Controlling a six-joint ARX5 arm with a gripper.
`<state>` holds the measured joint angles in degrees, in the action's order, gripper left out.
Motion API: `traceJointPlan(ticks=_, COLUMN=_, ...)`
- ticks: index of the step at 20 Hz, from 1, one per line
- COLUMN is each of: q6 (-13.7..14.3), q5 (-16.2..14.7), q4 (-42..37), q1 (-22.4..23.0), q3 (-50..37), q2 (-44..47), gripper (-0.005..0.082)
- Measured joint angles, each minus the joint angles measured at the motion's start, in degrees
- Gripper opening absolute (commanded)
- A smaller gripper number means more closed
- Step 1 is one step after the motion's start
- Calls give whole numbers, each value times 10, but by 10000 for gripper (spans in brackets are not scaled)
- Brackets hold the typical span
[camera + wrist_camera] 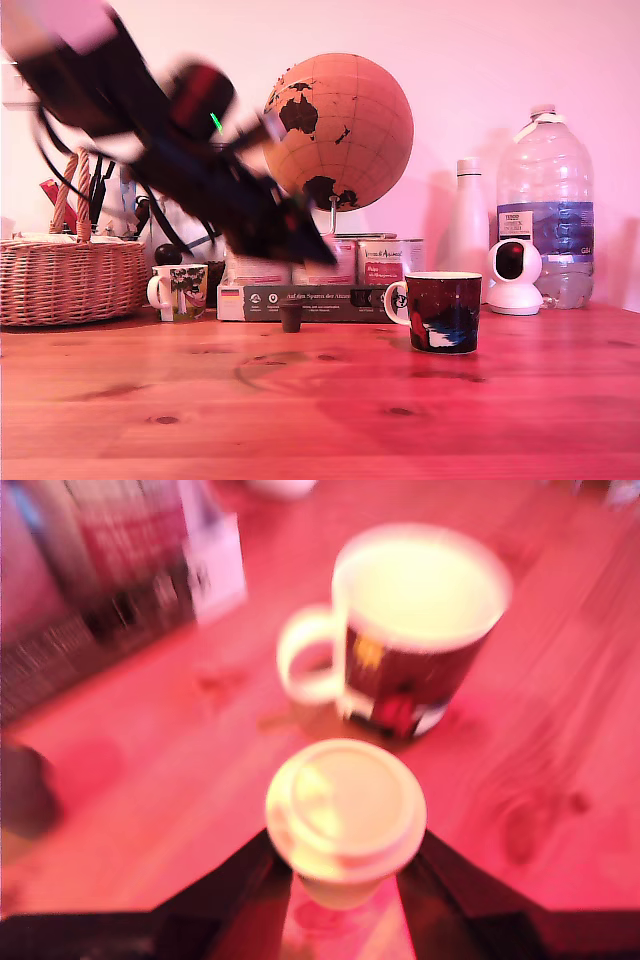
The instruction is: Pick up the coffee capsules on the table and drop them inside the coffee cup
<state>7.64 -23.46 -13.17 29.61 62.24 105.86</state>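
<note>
Reddish wooden tabletop (320, 420) fills the foreground, with clutter lined along its back edge: a wicker basket (70, 280) at the exterior view's left, a small white mug (180, 291), a flat dark box (305, 302), tins, a cork globe (345, 130), a white bottle (467, 225), a big water bottle (545, 210) and a small white camera (515, 277).

From the exterior view the arm is a dark blur slanting down from the upper left, its gripper (305, 240) hanging in the air above the box, and what it carries cannot be made out from here. The wrist view settles it: the cream-white capsule (345, 815) sits pinched between the two dark fingers (245, 880), rim facing the lens, clear of the wood.

The dark coffee cup (443, 312) stands upright toward the middle of the tabletop, to the exterior view's right of the gripper, white handle pointing toward the box. The wrist view looks down into its pale interior (420, 585), which seems empty, though the blur makes that hard to swear to.

The dark brown capsule (291, 318) is on the table just in front of the box, well apart from the cup. A dark smudge at the edge of the wrist view may be that same pod.
</note>
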Motion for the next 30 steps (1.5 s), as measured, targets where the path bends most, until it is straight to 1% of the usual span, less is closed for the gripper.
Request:
traceJointPlan(ticks=2, q6=-1, q5=0, q4=-15, q1=0, q3=-25, q2=-31, gripper=248)
traceJointPlan(ticks=4, q6=-3, q5=-1, q4=-14, q1=2, q3=-37, q2=-47, gripper=248)
traceJointPlan(ticks=6, q6=-11, q5=-5, q4=-15, q1=6, q3=-37, q2=-49, gripper=248)
traceJointPlan(ticks=10, q6=-11, q5=-11, q4=-20, q1=24, q3=-37, q2=-49, gripper=248)
traceJointPlan(ticks=12, q6=-11, q5=-11, q4=-38, q1=38, q3=-37, q2=-49, gripper=248)
traceJointPlan(ticks=15, q6=-13, q5=-6, q4=-86, q1=60, q3=-37, q2=-49, gripper=248)
traceJointPlan(ticks=19, q6=-14, q5=6, q4=-87, q1=76, q3=-34, q2=-49, gripper=248)
traceJointPlan(ticks=20, q6=-14, q5=11, q4=-85, q1=78, q3=-28, q2=-49, gripper=248)
traceJointPlan(ticks=24, q6=-14, q5=14, q4=-75, q1=78, q3=23, q2=-49, gripper=248)
traceJointPlan(ticks=30, q6=-14, q5=14, q4=-16, q1=78, q3=94, q2=-38, gripper=248)
